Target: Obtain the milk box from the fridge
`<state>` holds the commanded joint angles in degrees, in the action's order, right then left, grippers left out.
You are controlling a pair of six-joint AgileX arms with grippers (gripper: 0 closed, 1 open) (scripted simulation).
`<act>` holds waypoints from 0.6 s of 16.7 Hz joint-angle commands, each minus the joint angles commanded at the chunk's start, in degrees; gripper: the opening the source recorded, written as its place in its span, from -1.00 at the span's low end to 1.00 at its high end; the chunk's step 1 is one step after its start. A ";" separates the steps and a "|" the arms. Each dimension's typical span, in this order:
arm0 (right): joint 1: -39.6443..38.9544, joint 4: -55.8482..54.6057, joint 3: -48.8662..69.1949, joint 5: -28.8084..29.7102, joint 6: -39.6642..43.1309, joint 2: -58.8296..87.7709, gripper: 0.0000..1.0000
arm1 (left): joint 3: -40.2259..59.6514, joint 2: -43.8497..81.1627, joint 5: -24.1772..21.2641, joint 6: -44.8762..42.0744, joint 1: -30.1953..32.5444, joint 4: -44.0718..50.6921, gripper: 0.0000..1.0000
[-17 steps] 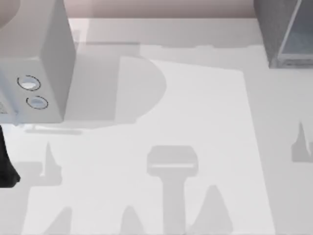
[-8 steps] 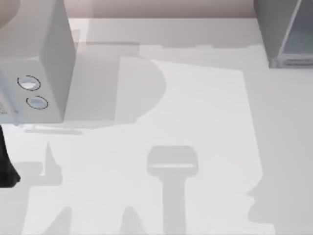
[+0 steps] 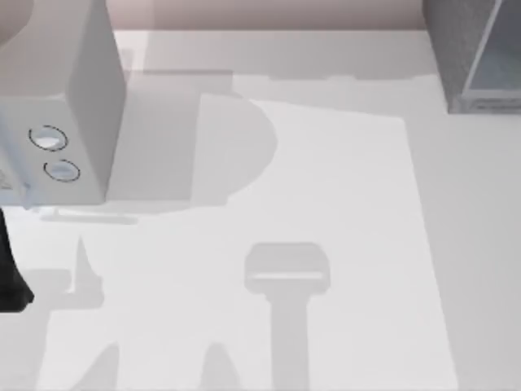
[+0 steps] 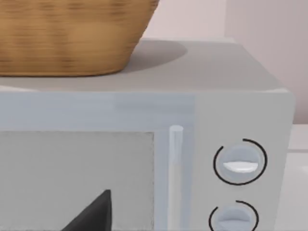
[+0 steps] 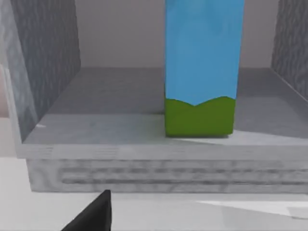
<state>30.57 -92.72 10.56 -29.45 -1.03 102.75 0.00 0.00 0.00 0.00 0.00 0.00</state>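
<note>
Left arm (image 3: 10,273) is sitting at the table's left edge, dark link just poking into the top view; one dark fingertip (image 4: 94,214) is showing in each wrist view, right fingertip (image 5: 94,214) likewise.

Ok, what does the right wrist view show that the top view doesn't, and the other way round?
Right wrist view adds the milk box, upright on the fridge floor near the front, with the right gripper low before it. Top view adds the light grey box with two dials at the table's left and the left arm at that edge. Both share the fridge.
</note>
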 joint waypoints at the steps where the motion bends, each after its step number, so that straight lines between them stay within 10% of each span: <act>1: 0.00 0.00 0.00 0.00 0.00 0.00 1.00 | 0.00 0.00 0.00 0.00 0.00 0.00 1.00; 10: -3.23 4.82 9.44 2.95 0.07 5.59 1.00 | 0.00 0.00 0.00 0.00 0.00 0.00 1.00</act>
<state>27.34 -87.90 19.99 -26.50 -0.97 108.34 0.00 0.00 0.00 0.00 0.00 0.00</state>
